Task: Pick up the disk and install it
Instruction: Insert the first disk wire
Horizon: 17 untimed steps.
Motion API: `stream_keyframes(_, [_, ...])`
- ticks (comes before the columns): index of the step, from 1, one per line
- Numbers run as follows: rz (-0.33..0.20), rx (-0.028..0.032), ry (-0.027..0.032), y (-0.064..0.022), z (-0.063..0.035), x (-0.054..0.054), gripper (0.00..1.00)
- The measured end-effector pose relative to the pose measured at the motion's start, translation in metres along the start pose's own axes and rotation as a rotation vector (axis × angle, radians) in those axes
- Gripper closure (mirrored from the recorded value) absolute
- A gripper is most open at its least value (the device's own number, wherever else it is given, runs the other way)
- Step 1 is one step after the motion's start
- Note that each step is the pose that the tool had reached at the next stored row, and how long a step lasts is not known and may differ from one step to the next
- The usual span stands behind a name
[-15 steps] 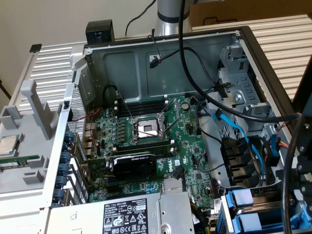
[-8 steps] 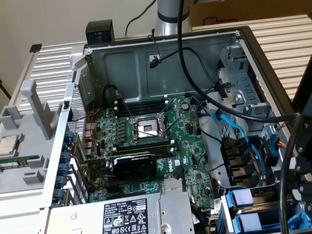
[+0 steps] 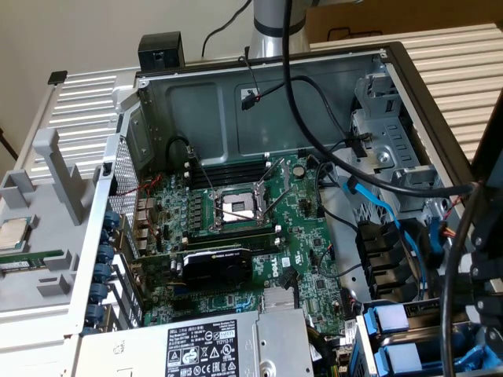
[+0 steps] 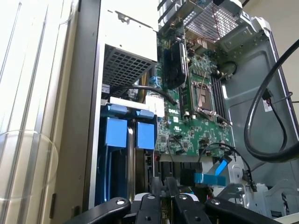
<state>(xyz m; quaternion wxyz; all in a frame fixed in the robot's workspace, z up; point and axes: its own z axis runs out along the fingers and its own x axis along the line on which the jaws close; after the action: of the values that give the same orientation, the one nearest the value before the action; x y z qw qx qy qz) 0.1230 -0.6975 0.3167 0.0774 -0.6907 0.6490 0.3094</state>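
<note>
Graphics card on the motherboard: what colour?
Black graphics card, sitting across the green motherboard; shows best in the exterior view.

Just ahead of the end effector [image 4: 164, 189], two blue carriers [image 4: 117, 132] fill the drive bay, hard against the case wall [image 4: 86, 116]. A blue flat cable [image 4: 210, 178] lies near its other side. Farther ahead, a thick black cable [image 4: 261, 130] loops across the open room over the circuit board [image 4: 196, 135].

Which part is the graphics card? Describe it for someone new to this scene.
Find the open computer case, then the green motherboard on its floor. The graphics card sits across the board between the CPU socket and the grey power supply: the one black slab, with a green logo.
</note>
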Motion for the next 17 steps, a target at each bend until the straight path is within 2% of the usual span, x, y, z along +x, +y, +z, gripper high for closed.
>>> stream_keyframes(4, [0.000, 0.0000, 0.0001, 0.0053, -0.0002, -0.001, 0.83])
stream_keyframes(8, [0.000, 0.0000, 0.0002, 0.0097, -0.0051, -0.006, 0.83])
stream_keyframes(10, [0.001, 0.0002, 0.0022, 0.0112, -0.0078, -0.009, 0.83])
stream_keyframes(12, [0.003, 0.0005, 0.0076, 0.0124, -0.0101, -0.011, 0.83])
stream_keyframes(15, [0.010, 0.0030, 0.0249, 0.0132, -0.0120, -0.012, 0.83])
stream_keyframes(17, [0.014, 0.0085, 0.0351, 0.0140, -0.0126, -0.013, 0.83])
